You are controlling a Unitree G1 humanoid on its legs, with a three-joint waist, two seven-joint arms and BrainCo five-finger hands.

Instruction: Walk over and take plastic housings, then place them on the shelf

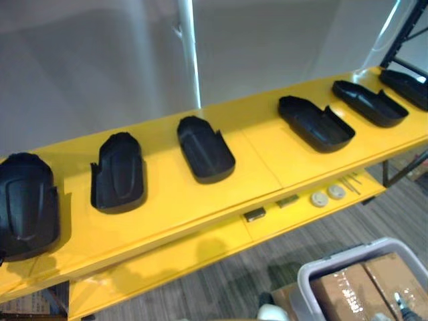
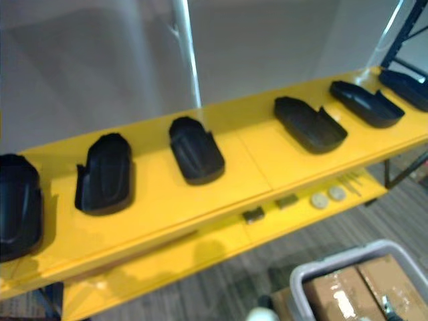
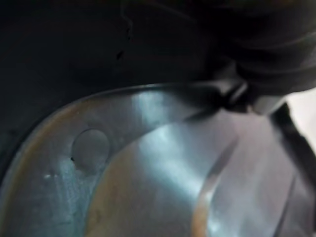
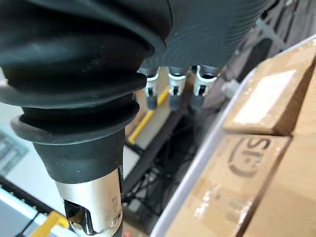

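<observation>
We see six black plastic housings (image 1: 204, 148) lying in a row, apart from one another, along the top board of the yellow shelf (image 1: 267, 160), with two pale round discs (image 1: 319, 198) and small dark bits (image 1: 255, 214) on the lower tier (image 1: 167, 257) beneath. Our right hand (image 4: 175, 91) hangs over a grey bin (image 1: 348, 256) of cardboard boxes (image 1: 354, 287), its fingers loose, its thumb apart, nothing in its hold. Our left hand (image 3: 271, 54) shows as a dark cover against a curved grey surface, and we cannot tell how it stands
</observation>
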